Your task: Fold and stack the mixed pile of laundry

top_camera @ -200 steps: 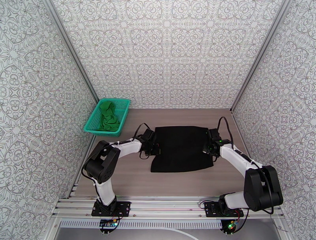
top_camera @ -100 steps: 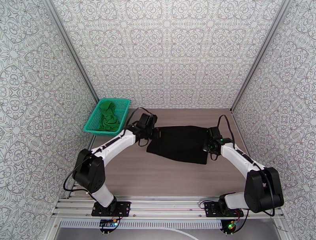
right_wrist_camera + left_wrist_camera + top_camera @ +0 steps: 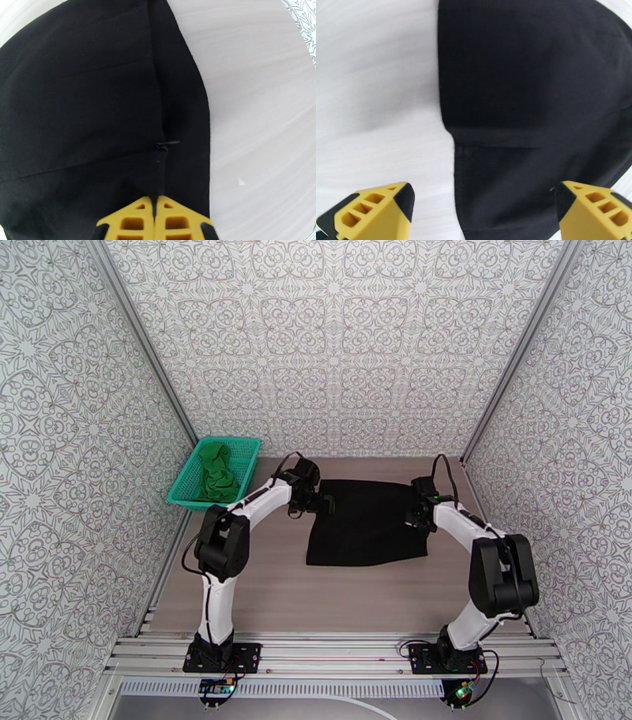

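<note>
Tabletop (image 3: 261, 587) centre holds the black garment (image 3: 363, 524); the green T-shirt (image 3: 215, 473) lies in the far-left basket (image 3: 251, 462). Left gripper (image 3: 484, 199) has just opened wide, releasing the fold; right gripper (image 3: 155, 213) still pinches the right edge.

Black garment (image 3: 365, 523): we record plain black, no print. Table (image 3: 268, 587): pale brown-grey wood grain. At far left, the basket (image 3: 234, 442) is teal-green mesh, and the T-shirt (image 3: 215, 473) in it is a plain bright green. Walls (image 3: 340, 343): white, with a repeating grey ornamental tile pattern. We log the left arm (image 3: 253, 508) and right arm (image 3: 462, 526) as white with black joints. Left gripper (image 3: 482, 199) and right gripper (image 3: 155, 207): yellow fingers with black edging.
</note>
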